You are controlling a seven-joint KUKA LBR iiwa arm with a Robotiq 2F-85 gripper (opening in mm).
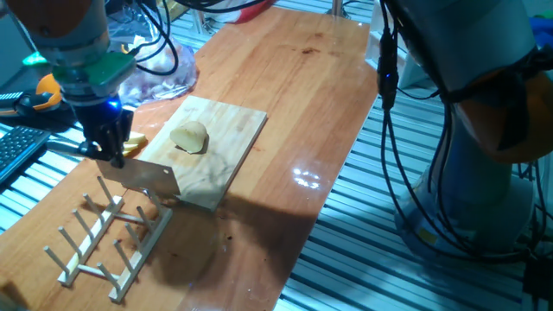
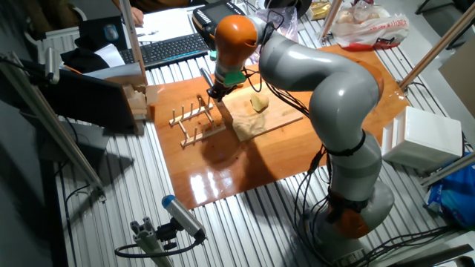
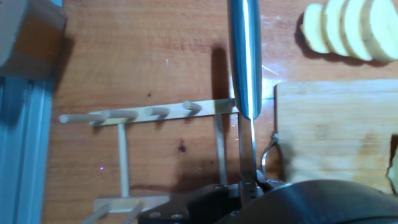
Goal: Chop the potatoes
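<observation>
A pale yellow cut potato point(image 1: 190, 136) lies on the wooden cutting board point(image 1: 226, 160), near its middle. It also shows in the other fixed view point(image 2: 258, 101). My gripper point(image 1: 111, 154) is shut on a steel knife point(image 1: 149, 177) and holds it at the board's left corner, above the table and to the left of the potato. The blade does not touch the potato. In the hand view the knife point(image 3: 244, 62) runs edge-on up the middle, beside the board's point(image 3: 336, 137) left edge.
A wooden peg rack point(image 1: 108, 242) stands just in front of the knife, also in the hand view point(image 3: 149, 114). A fanned row of thin yellow slices point(image 3: 351, 28) lies beyond the board. A clear plastic bag point(image 1: 160, 78) and cables sit at the back left.
</observation>
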